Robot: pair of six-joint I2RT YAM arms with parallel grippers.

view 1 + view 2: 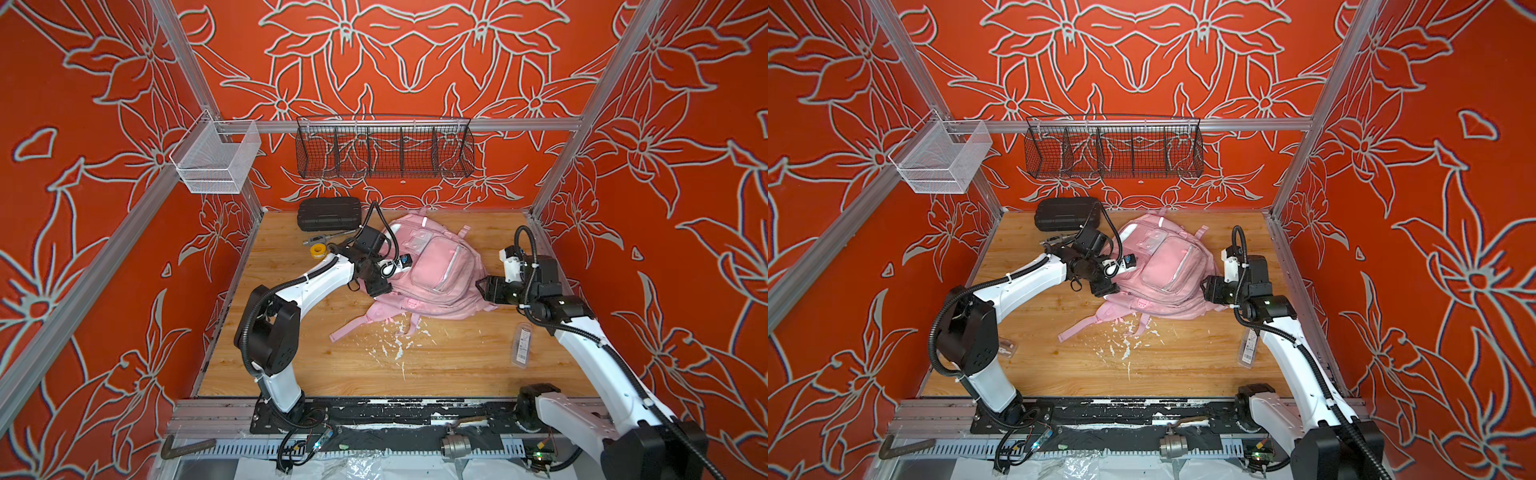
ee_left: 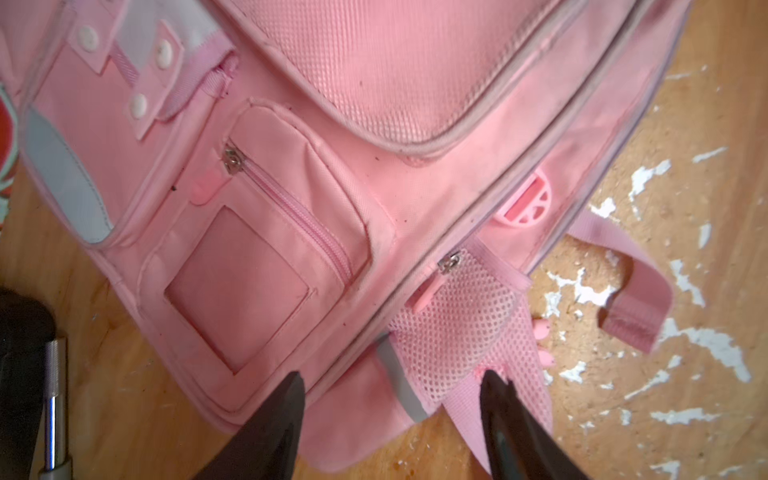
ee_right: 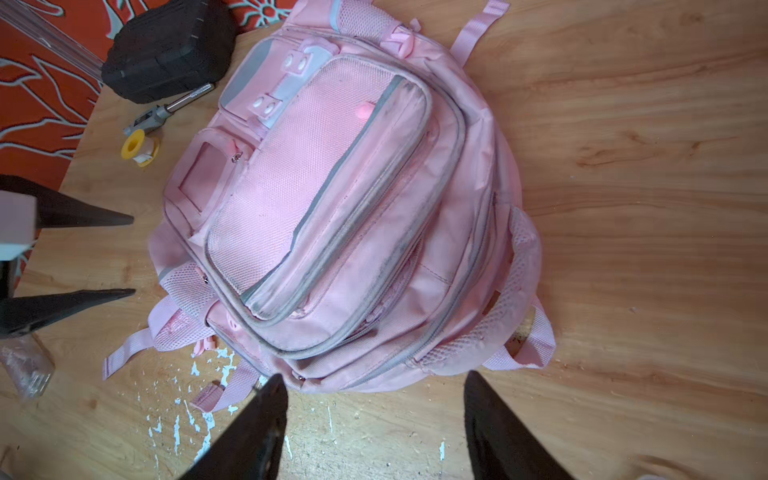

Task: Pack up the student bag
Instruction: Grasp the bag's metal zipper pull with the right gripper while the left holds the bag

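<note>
In the middle of both top views the pink bag (image 1: 436, 274) lay flat on the table (image 1: 457, 365), looked soft and floppy, likely easiest to grab by a strap (image 1: 349, 328), with the left gripper (image 2: 392, 376) and right gripper (image 3: 374, 376) both open and empty.

Pale-pink student bag (image 1: 436, 266), grey-trimmed — black ribbed case (image 1: 328, 214), orange-red flower-patterned walls (image 1: 415, 62)

Student bag (image 1: 440, 270): soft pale-pink backpack, laid flat, front up, on wooden tabletop (image 1: 457, 365) toward back, near middle. Front pockets zipped shut; whitish trim soiled grey. Mesh side pockets visible. Straps (image 1: 351, 328) splayed out at near edge.
</note>
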